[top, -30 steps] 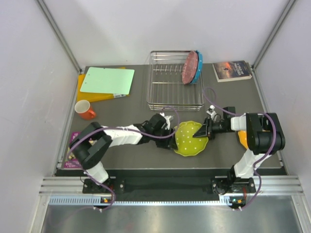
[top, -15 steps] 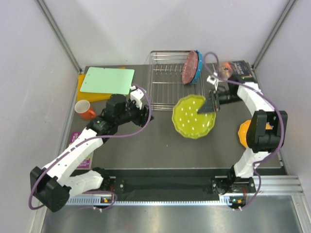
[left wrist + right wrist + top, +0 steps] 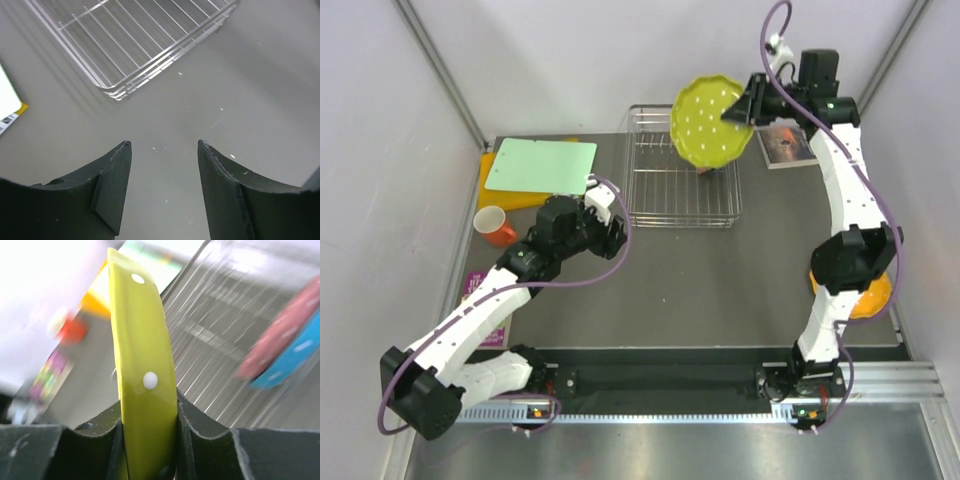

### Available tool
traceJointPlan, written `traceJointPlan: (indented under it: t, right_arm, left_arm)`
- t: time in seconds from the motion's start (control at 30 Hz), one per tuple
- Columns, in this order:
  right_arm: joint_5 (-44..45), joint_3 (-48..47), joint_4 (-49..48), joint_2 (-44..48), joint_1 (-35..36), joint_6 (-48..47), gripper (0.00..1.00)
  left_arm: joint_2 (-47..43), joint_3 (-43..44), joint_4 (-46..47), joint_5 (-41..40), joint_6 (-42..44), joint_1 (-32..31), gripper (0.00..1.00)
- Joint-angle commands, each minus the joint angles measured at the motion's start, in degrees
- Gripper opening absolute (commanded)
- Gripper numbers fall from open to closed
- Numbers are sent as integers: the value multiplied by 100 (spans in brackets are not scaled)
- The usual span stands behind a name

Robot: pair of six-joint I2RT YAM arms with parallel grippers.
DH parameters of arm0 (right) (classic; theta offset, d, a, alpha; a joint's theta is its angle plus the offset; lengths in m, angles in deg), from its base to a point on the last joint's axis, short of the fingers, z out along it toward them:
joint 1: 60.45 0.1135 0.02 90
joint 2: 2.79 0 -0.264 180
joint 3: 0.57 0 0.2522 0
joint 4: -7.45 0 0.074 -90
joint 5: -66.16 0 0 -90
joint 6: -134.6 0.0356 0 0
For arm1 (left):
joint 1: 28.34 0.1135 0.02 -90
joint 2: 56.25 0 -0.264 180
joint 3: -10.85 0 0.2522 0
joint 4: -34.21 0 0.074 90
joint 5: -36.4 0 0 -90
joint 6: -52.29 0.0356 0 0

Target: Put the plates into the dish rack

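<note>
Yellow-green plate, glossy, scalloped, white-dotted, is now hanging tilted above the far right of the silver wire dish rack, up from low over the table. Right gripper is pinching its rim. Left gripper is hovering, jaws spread, by the rack's near left corner.

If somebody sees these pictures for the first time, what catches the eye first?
The yellow-green plate, clamped on edge by the right arm's fingers, is held high over the dish rack. Next come the pink plate and blue plate standing together in the rack, and the left arm's fingers, open and empty over the table.
</note>
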Motion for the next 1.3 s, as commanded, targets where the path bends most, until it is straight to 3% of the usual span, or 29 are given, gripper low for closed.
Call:
traceJointPlan:
  t: [0.0, 0.17, 0.37, 0.77, 1.27]
  right_arm:
    - [1880, -1387, -492, -249, 460, 573, 0]
    - [4391, -2020, -569, -513, 1154, 97, 0]
    - [6470, -2320, -1035, -997, 1990, -1265, 0]
    - [7631, -2707, -1853, -2104, 1903, -2084, 0]
    - [7896, -2725, -2213, -2702, 1893, -2172, 0]
  left_arm:
    - [-63, 93, 497, -290, 123, 83, 61]
    - [-55, 102, 638, -308, 62, 136, 61]
    - [-212, 5, 656, -317, -26, 162, 61]
    - [-626, -329, 551, -194, -289, 478, 61]
    - [-688, -461, 533, -141, -437, 654, 61]
